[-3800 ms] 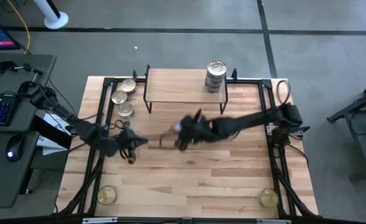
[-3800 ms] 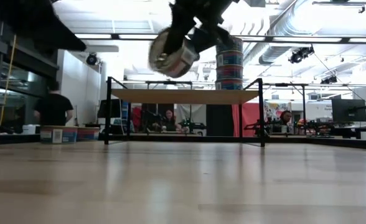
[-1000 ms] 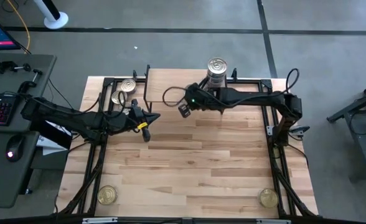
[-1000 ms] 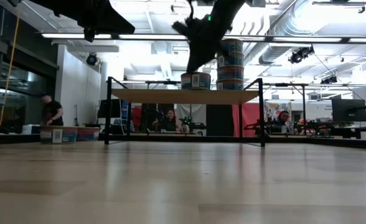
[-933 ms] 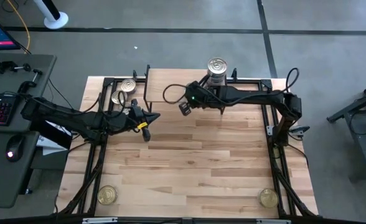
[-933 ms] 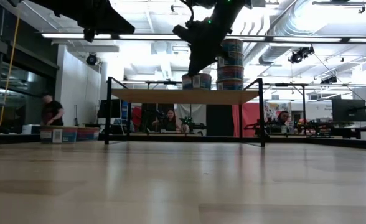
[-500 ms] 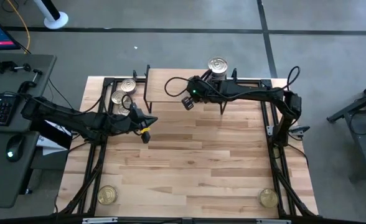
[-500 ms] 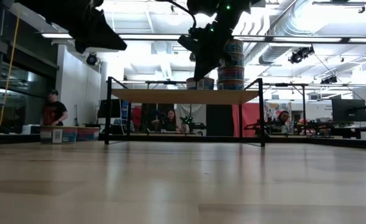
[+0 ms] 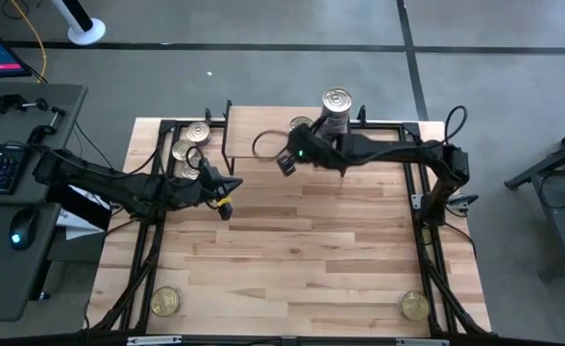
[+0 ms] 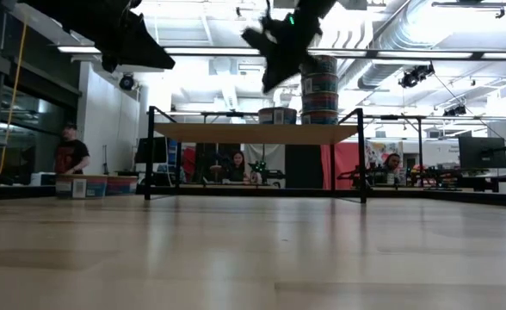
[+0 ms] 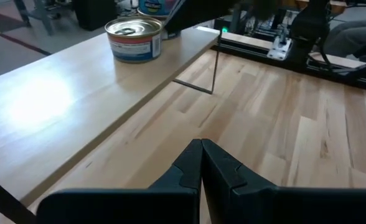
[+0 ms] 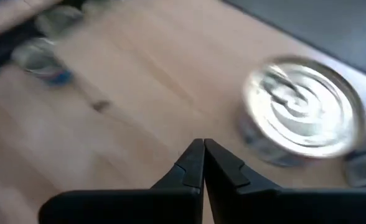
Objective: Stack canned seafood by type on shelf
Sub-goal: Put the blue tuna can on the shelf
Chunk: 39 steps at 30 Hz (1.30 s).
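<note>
The right jaws (image 9: 285,161) hang above the front edge of the shelf (image 9: 263,135), pressed fully together and holding nothing; in the right wrist view their two dark fingers (image 12: 201,163) meet at a point over the light wood. Just ahead of those jaws and a little to one side, a single tin (image 12: 301,115) with a silver ringed lid sits upright on the shelf, clear of the fingers. Beyond it, toward the shelf's far right corner, stands a stack of tins (image 9: 333,111) several high, and in the low view the single tin (image 10: 277,115) rests beside that stack (image 10: 318,89) on the board, with the right jaws (image 10: 266,39) raised above and apart from both. The left jaws (image 9: 223,200) are also closed and empty, poised over the table (image 9: 302,250) near the shelf's left leg; the left wrist view shows their fingers (image 11: 205,165) shut, with the shelf edge running ahead of them and the single tin far forward on it. Behind and to the side of the left jaws, off the shelf's left end, three loose tins (image 9: 188,149) lie on the table. Well to the near side of both jaws, one tin (image 9: 165,302) sits at the near left corner and another tin (image 9: 414,306) at the near right corner.
</note>
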Motion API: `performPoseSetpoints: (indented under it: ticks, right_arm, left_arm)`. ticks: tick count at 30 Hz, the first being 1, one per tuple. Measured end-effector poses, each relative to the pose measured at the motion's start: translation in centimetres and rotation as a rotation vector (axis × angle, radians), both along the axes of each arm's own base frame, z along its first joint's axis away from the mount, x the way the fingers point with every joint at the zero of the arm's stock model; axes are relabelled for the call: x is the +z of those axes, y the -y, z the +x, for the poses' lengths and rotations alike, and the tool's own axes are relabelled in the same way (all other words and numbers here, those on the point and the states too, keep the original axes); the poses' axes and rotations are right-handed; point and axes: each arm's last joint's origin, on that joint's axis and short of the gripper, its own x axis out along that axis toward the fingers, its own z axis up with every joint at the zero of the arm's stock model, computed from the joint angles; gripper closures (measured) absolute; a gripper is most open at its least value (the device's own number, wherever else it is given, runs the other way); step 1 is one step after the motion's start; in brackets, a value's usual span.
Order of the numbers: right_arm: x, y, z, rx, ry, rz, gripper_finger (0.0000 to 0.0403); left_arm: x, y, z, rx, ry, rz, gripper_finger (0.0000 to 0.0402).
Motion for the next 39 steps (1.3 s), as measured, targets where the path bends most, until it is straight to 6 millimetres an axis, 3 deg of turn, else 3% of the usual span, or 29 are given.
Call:
performPoseSetpoints:
  ticks: [3,7,17,23,30,39]
  right_arm:
    - [1.4,-1.6,1.7,-0.008,0.030,-0.112,0.0403]
    - [2.4,-1.6,4.1,0.044,-0.131,-0.245,0.0403]
    - [-0.5,1.0,8.8,0.221,-0.582,-0.422,0.0403]
    - [-1.6,2.9,9.3,0.169,-0.665,-0.455,0.0403]
    - [-2.6,5.2,8.2,0.098,-0.694,-0.365,0.0403]
    - [-2.9,5.8,7.5,0.096,-0.732,-0.319,0.0403]
  left_arm:
    - [0.0,0.0,0.0,-0.001,-0.002,0.005,0.0401]
    - [0.1,0.0,0.0,0.006,0.003,0.008,0.0402]
    - [0.1,0.0,0.0,-0.002,0.005,0.004,0.0402]
    - [0.1,0.0,0.0,-0.002,0.005,0.004,0.0402]
    - [0.1,0.0,0.0,-0.001,0.005,0.005,0.0402]
    - [0.1,0.0,0.0,0.000,0.005,0.005,0.0402]
